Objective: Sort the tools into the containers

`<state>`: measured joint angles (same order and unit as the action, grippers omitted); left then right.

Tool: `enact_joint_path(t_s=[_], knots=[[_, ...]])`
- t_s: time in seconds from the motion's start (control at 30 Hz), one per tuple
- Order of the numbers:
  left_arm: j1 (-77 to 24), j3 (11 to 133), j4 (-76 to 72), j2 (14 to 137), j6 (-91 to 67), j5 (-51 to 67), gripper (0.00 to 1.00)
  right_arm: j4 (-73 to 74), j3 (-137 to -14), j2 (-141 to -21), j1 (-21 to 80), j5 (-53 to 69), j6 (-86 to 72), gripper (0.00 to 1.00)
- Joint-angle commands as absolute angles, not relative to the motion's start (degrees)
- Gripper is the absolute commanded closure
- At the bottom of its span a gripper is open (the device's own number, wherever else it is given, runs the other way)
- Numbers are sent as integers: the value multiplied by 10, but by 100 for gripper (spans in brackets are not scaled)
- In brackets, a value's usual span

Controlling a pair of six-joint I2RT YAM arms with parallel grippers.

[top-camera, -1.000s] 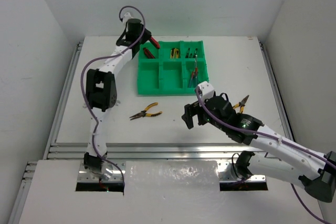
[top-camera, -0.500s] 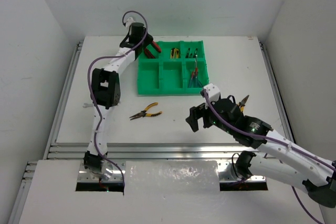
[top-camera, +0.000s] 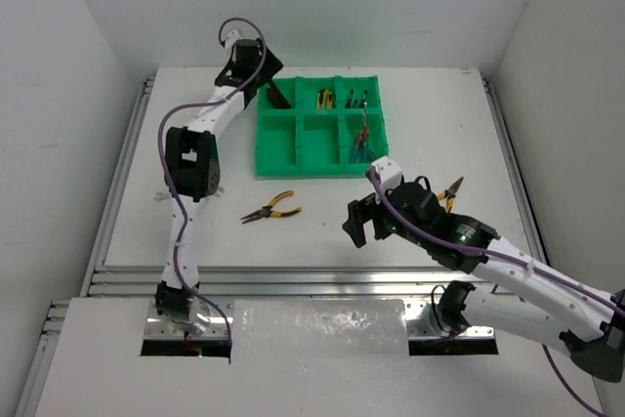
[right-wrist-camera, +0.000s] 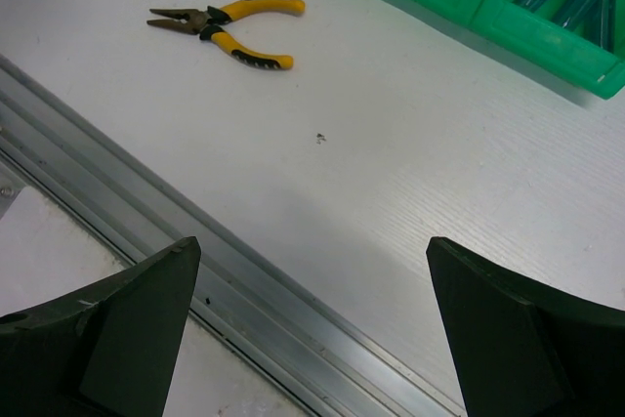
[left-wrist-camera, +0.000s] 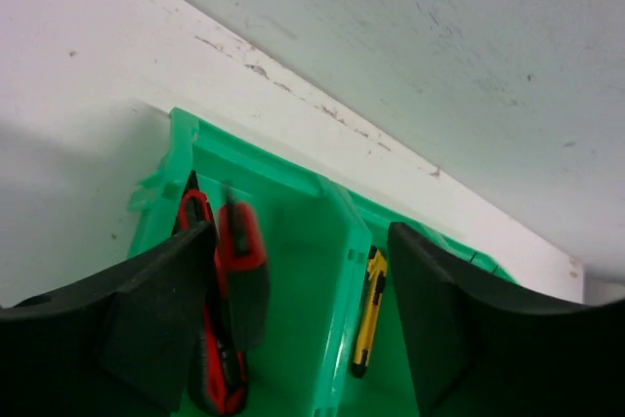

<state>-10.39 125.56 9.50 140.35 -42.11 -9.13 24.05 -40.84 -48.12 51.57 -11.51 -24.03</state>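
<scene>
One red plastic-bodied utility knife [left-wrist-camera: 242, 271] now shows motion-blurred in the upper-left compartment of the bright green six-compartment plastic tray [top-camera: 298, 136]. It is just beside a second red-and-black utility knife [left-wrist-camera: 200, 349] lying there. Half a second back the left end effector [left-wrist-camera: 298, 329] carried it over that corner. Now its black pads stand apart with nothing clamped, so the release looks just done and the knife is probably mid-drop or settling. That means one more tool sorted and the left arm free for the next pick. A yellow slim utility knife [left-wrist-camera: 368, 324] lies in the neighbouring compartment, centre-right of the wrist view. The right end effector [right-wrist-camera: 312, 339] is wide apart and empty over the white worktop [right-wrist-camera: 410, 173], shifted only slightly since. Unsorted on the worktop: yellow-handled needle-nose pliers [top-camera: 271, 209] lower left of the tray, and another yellow-handled pair [top-camera: 450, 189] right of the right arm. These are the likely next targets.
</scene>
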Motion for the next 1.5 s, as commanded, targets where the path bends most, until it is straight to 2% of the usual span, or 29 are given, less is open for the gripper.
enact_joint_path(t_s=[0.0, 0.03, 0.07, 0.1, 0.3, 0.4, 0.5, 0.53, 0.63, 0.73, 0.83, 0.97, 1.03, 1.1, 1.17, 1.33, 1.4, 1.47], knots=[[-99, 1257, 69, 1363, -420, -65, 28, 215, -419, -488, 516, -106, -238, 1], [-99, 1255, 76, 1353, -419, -63, 15, 215, -422, -489, 516, -105, -237, 1], [-99, 1252, 76, 1343, -417, -63, 11, 216, -423, -490, 516, -105, -237, 1], [-99, 1249, 76, 1333, -412, -63, 1, 214, -424, -491, 516, -105, -237, 1], [-98, 1236, 160, 1197, -363, -116, 0, 209, -430, -509, 516, -123, -238, 1], [-81, 1178, 240, 1107, -352, -134, 0, 196, -428, -535, 515, -120, -237, 1], [-69, 1031, 287, 985, -368, -139, 0, 185, -447, -580, 515, -68, -206, 1], [-69, 940, 284, 947, -376, -146, 0, 185, -456, -619, 515, -55, -182, 1], [-69, 773, 265, 759, -391, -160, 0, 178, -496, -688, 514, -32, -150, 1], [-69, 641, 258, 642, -399, -171, 0, 161, -512, -739, 512, 61, -75, 1], [-68, 589, 286, 514, -375, -193, 0, 200, -591, -834, 514, 90, -39, 1], [-68, 607, 377, 477, -317, -215, 0, 194, -633, -935, 512, 74, -13, 1], [-68, 618, 420, 462, -284, -249, 0, 230, -666, -976, 513, 73, -4, 6], [-68, 613, 431, 442, -261, -301, 0, 262, -731, -1040, 513, 80, 43, 16], [-68, 583, 417, 401, -236, -326, 0, 282, -774, -1071, 514, 72, 65, 17], [-68, 460, 336, 317, -238, -273, 0, 311, -858, -1148, 514, 84, 155, 18], [-68, 481, 350, 333, -236, -265, 0, 316, -869, -1171, 513, 95, 197, 18], [-68, 471, 335, 342, -229, -257, 0, 335, -912, -1206, 513, 102, 220, 24]])
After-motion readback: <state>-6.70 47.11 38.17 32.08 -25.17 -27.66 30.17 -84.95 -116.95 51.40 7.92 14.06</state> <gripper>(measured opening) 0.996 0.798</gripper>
